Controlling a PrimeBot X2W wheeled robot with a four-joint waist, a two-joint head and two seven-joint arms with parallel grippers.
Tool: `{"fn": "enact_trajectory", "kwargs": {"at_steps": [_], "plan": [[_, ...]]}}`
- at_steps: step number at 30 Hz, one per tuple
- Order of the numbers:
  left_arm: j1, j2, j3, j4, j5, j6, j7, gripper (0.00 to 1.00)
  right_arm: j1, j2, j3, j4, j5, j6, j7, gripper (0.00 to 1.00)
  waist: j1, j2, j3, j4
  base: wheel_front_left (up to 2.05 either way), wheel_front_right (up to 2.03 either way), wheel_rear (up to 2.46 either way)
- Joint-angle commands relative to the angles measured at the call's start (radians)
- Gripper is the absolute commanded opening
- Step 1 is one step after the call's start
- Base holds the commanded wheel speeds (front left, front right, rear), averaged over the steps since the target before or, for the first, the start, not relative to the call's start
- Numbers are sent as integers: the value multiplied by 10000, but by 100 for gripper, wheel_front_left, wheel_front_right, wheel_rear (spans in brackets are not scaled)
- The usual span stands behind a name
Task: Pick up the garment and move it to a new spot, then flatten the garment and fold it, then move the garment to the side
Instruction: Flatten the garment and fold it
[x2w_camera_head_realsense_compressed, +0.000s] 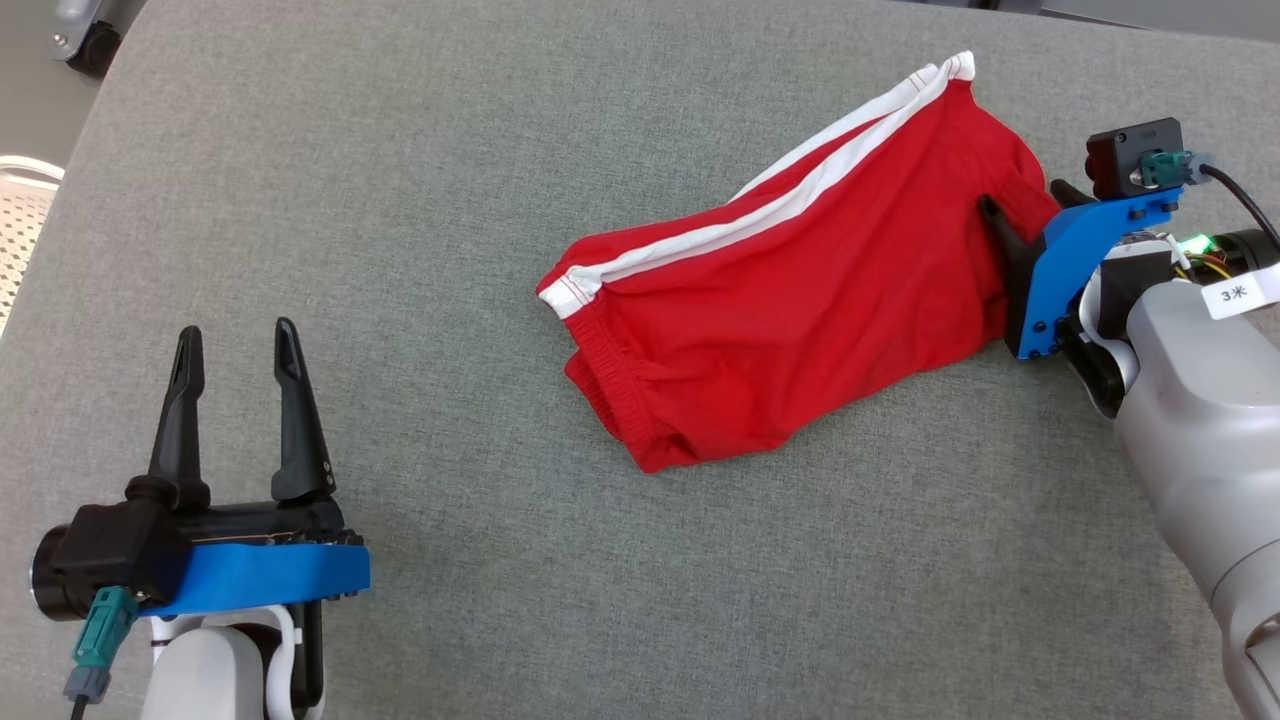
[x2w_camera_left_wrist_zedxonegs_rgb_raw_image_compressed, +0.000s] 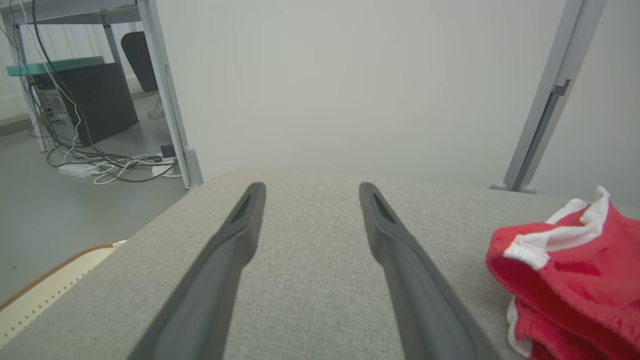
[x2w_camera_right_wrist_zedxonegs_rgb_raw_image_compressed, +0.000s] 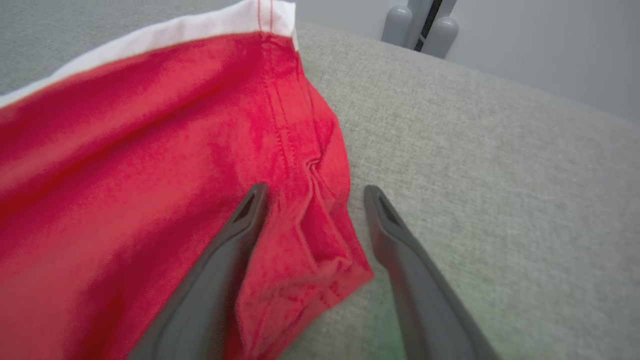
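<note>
Red shorts (x2w_camera_head_realsense_compressed: 790, 290) diagonal, waistband lower left, right gripper (x2w_camera_right_wrist_zedxonegs_rgb_raw_image_compressed: 314, 190) wide open astride far edge, left gripper (x2w_camera_head_realsense_compressed: 237, 335) open, empty

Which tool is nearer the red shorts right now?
Right. Right tool straddles the red shorts' edge, jaws open. Left tool hangs open over bare grey cushion, well apart.

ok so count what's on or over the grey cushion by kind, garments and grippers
red shorts: 1
grippers: 2 (left gripper, right gripper, both open)
total: 3
</note>
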Motion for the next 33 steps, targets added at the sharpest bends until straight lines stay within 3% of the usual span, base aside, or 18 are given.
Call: {"fn": "enact_trajectory", "kwargs": {"at_steps": [1,3,4,5,7,21,33], "plan": [[48,-20,-52,46,-112,82,-42,100,207,76,-18,45,-37,3,232,100,0,0,5,12,0,0,0],[34,-20,-118,82,-174,134,-42,100,281,167,25,57,-7,3,455,100,0,0,6,19,0,0,0],[24,-20,-143,101,-192,156,-42,100,289,206,35,61,23,5,515,58,0,0,2,18,0,0,0],[10,-19,-164,111,-200,173,-42,100,310,262,48,64,54,5,570,42,0,0,-4,16,0,0,0],[0,-20,-186,129,-197,191,-42,100,368,375,79,67,142,14,644,0,0,0,-39,-12,0,0,0],[489,-18,59,267,113,88,-42,100,1446,642,284,-774,1521,3,-353,0,0,0,-1067,-940,0,0,0],[1255,-17,438,183,434,-28,-42,100,3802,-125,640,-2454,3699,2,-1386,0,0,0,-1886,-1881,0,0,0]]}}
